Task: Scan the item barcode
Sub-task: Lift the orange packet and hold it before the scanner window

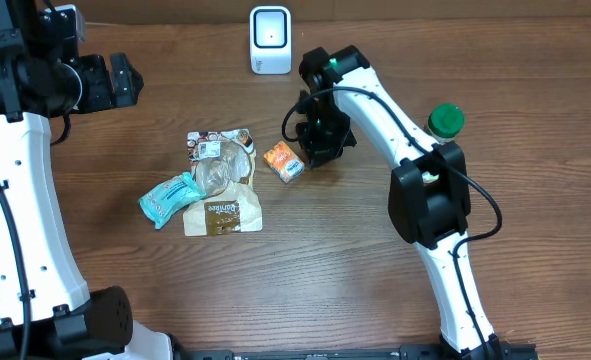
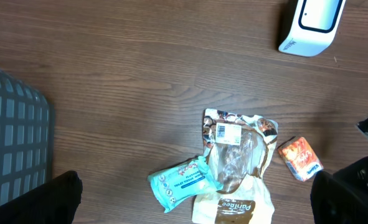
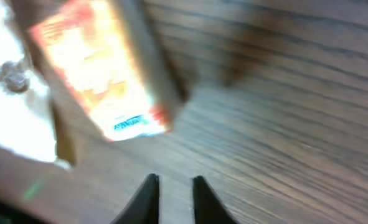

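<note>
Orange box (image 1: 284,160) is your item. It lies flat on the wood table (image 1: 305,285), just beside the pile of packets (image 1: 215,185) and well short of the white scanner (image 1: 270,40) at the far edge. You won't make out its barcode in any view. From overhead the print is too small, and the right wrist view is badly blurred, showing only an orange face with a white strip at one end.

Your right gripper (image 3: 174,199) hangs just beside the box, apart from it. Its jaws are nearly closed, with a slim gap that holds nothing. From overhead the gripper's black body hides its own fingertips.

Your left gripper (image 1: 105,82) sits well off to the left with its jaws spread wide and empty. In its wrist view the fingers (image 2: 40,199) are only dark blurs cut off at the bottom corners. A grey basket (image 2: 12,143) is cropped by that view's left edge. In the pile, the teal packet overlaps a brown bag and hides part of it.
</note>
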{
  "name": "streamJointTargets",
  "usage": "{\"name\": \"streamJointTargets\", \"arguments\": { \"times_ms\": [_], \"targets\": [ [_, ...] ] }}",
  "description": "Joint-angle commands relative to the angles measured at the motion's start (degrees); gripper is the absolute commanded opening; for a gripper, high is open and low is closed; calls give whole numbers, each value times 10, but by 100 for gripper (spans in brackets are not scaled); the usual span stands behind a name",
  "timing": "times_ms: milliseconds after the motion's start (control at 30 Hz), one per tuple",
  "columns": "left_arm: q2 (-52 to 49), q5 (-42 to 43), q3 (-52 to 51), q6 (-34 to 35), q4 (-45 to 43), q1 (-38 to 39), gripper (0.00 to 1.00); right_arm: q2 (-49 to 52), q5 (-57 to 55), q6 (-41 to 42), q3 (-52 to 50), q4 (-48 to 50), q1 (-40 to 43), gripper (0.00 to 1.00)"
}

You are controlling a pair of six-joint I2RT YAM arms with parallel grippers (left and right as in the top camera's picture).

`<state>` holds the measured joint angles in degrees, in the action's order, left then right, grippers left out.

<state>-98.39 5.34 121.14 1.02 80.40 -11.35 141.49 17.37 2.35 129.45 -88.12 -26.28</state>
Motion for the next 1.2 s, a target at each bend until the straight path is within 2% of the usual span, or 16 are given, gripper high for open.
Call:
{"name": "streamJointTargets", "arguments": {
  "times_ms": [0,33,100,167,467,500,667,767,867,1033,1167],
  "targets": [
    [2,4,8,-13,0,1,100,-28,37,-42,9,16,2,29],
    [2,4,8,-13,0,1,100,-28,37,-42,-2,33,2,37],
    [2,4,8,-13,-1,1,100,-28,37,-42,-16,57,2,42],
    [2,4,8,-13,-1,1,100,-28,38,-38,-46,103,2,42],
    [2,4,8,-13,-1,1,100,-28,55,-37,-139,197,2,41],
    [2,4,8,-13,-1,1,100,-27,66,-37,-148,207,2,40],
    [2,4,8,-13,0,1,100,-27,97,-22,-168,223,2,4],
    [2,4,8,-13,-1,1,100,-27,101,30,-154,196,6,4],
    [2,4,8,-13,-1,1,100,-37,148,32,-129,169,17,4],
    [2,4,8,-13,-1,1,100,-71,312,-14,-76,144,47,4],
    [2,4,8,-13,0,1,100,-100,454,-14,-53,150,80,4]
  ]
}}
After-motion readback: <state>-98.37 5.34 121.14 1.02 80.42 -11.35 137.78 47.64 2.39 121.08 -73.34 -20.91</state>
